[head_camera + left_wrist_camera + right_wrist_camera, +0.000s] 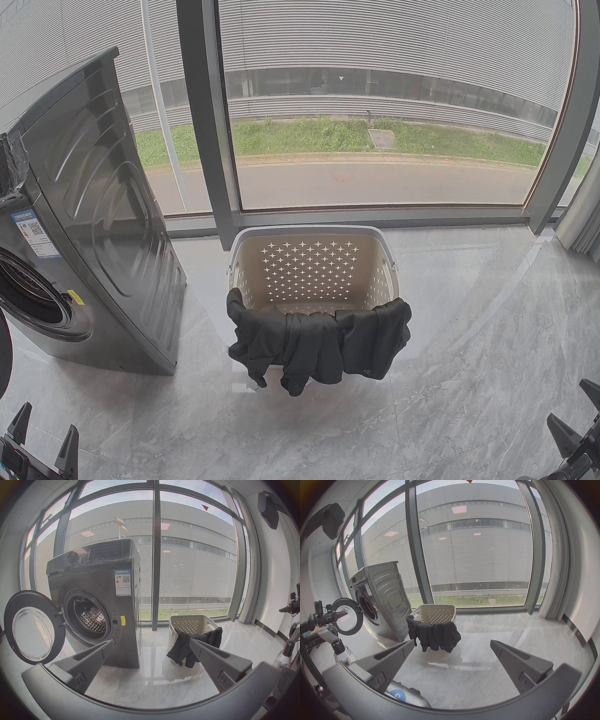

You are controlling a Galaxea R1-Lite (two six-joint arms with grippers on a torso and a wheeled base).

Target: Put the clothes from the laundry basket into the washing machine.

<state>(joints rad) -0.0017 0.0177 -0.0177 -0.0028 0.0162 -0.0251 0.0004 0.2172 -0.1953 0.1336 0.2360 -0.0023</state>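
Soft daylight enters through the window [375, 94], sheening the floor [469, 375]; wrist views bulge at edges.

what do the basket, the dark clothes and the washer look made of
Basket: looks like cream moulded plastic, matte, with star-shaped holes.
Clothes: dark soft fabric, draping limply over the rim.
Washer: grey, likely painted sheet metal, with pressed panels and slight sheen.

Grey marble floor [487, 350], tall windows [375, 100]

Clothes [319, 340] draped over basket [312, 232] near rim; washing machine [94, 206] left.
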